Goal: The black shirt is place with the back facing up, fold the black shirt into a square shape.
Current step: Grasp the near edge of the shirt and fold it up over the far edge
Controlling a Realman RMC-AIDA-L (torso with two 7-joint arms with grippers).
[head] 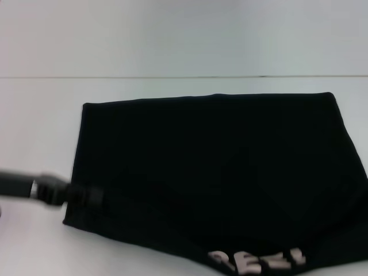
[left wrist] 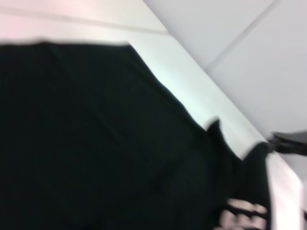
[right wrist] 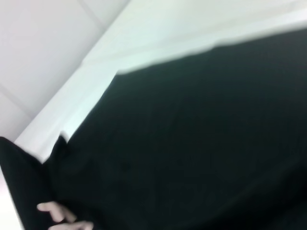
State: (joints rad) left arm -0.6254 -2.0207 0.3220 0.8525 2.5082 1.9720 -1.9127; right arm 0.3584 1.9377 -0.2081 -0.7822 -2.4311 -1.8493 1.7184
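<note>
At the black shirt's (head: 213, 172) near-left edge, only the head view shows the left claw (head: 86, 198), grip unclear.

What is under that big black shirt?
The black shirt lies on a white table, bare around its edges. Cream lettering peeks out at the near edge. The left gripper meets its left edge. Anything else beneath is covered.

Bare table (head: 34, 115) around shirt (head: 213, 167) (left, far)

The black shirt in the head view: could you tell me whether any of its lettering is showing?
Yes, cream-white letters show along the near edge of the black shirt, where the cloth is turned over.
</note>
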